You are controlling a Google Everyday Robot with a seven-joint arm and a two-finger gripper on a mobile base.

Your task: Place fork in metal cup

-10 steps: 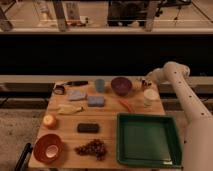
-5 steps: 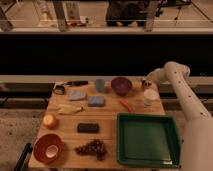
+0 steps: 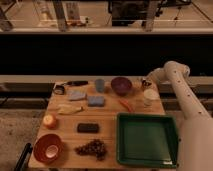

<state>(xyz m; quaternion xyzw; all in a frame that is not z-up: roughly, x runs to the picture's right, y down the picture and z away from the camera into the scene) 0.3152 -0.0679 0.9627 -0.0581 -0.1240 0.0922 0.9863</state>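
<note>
Parked above the table's (image 3: 107, 120) far right corner: end effector (image 3: 145, 83), pressed together, nothing visibly pinched. Just in front of it, a white cup (image 3: 149, 97); just to its left, a purple bowl (image 3: 121, 85).

Probably the fork (image 3: 74, 83): a slim dark-handled piece lying flat along the far left edge, well apart from the end effector. Cannot make out the prongs, so only a guess. Probably the metal cup (image 3: 100, 85): a greyish cup standing upright between that fork and the bowl.

Nothing grasped yet, so the whole task lies ahead.

Risks from here:
- Sweeping left at low height could clip the bowl or knock over the metal cup, both lying on the straight path to the fork.
- Starting the move carelessly could nudge the white cup, so close by.
- Pinching a thin piece lying flat risks scraping the table or closing on air.
- Gripping off-centre could let the fork swing and miss the rim.
- Dropping it hard against one wall could tip a light cup.
- Choosing the white cup by mistake would spoil the result.
</note>
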